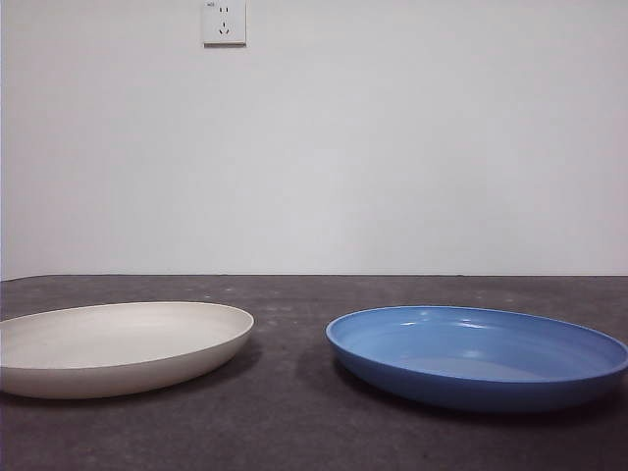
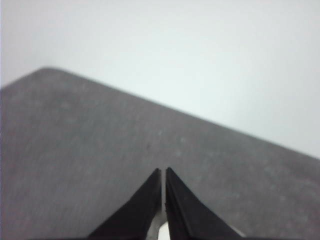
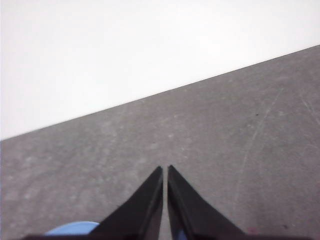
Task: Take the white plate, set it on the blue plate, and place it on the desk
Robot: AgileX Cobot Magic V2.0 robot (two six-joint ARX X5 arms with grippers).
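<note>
- Nothing of the task looks done yet: the white plate [image 1: 113,345] and the blue plate [image 1: 479,353] both lie flat on the desk [image 1: 294,412], apart from each other, with a strip of bare tabletop between them.
- In the front view the white plate sits at about 8 o'clock from the picture's middle, the blue plate at about 4 o'clock; no arm shows there.
- Both plates rest right way up, hollows facing the ceiling. Being round, neither has a long axis or a heading to speak of; any point on the rim would serve for a grip.
- The left gripper [image 2: 163,172] hangs over bare desk with its jaws pressed together, holding nothing; a pale sliver shows beneath it, perhaps the white plate's edge, though I cannot tell.
- The right gripper [image 3: 165,170] likewise has its jaws closed on nothing, with a bit of the blue plate's rim [image 3: 75,228] just beside it.
- Left to do, as I judge it: lift the white plate, set it on the blue plate, then put it down on the desk.
</note>
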